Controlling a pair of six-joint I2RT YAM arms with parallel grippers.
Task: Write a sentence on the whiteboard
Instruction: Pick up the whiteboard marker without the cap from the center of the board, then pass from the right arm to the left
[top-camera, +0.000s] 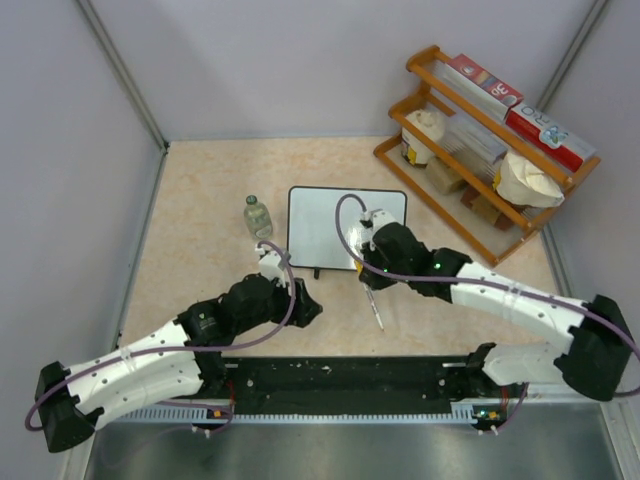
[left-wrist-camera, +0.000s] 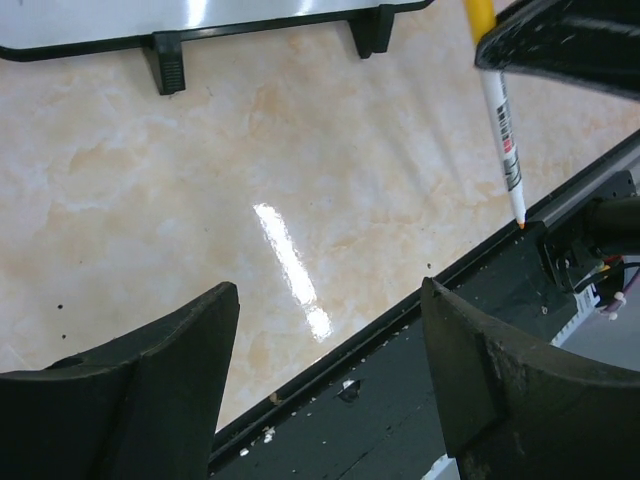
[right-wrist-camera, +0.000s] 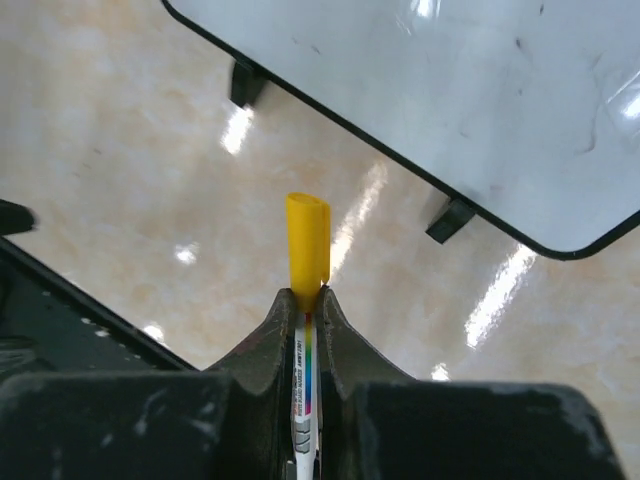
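Closest to the camera, a black rail (top-camera: 340, 375) runs along the near edge of the desk (top-camera: 200, 200), between the bases of the two arms. From 7 o'clock the left arm (top-camera: 150, 355) reaches inward over the beige marbled surface. Its jaws stand wide apart with nothing between them, and they hang over bare desk at about 7 o'clock from the whiteboard (top-camera: 325, 225).

From 4 o'clock comes the right arm (top-camera: 510, 300). Its jaws are pressed together on a marker (right-wrist-camera: 307, 245), which they grip around the white barrel. The yellow end sticks out past the fingertips toward the board, and the thin orange tip points back to 6 o'clock, toward the rail. Whether the tip touches the desk I cannot tell.

Beyond them, the whiteboard lies flat in the middle of the desk, and its two small black feet are on the near side. The right wrist is above its near right corner.

Just beside the board at 9 o'clock stands a small clear bottle (top-camera: 258, 215). Farther away, at 2 o'clock, a wooden rack (top-camera: 436, 203) holds boxes and white bags.
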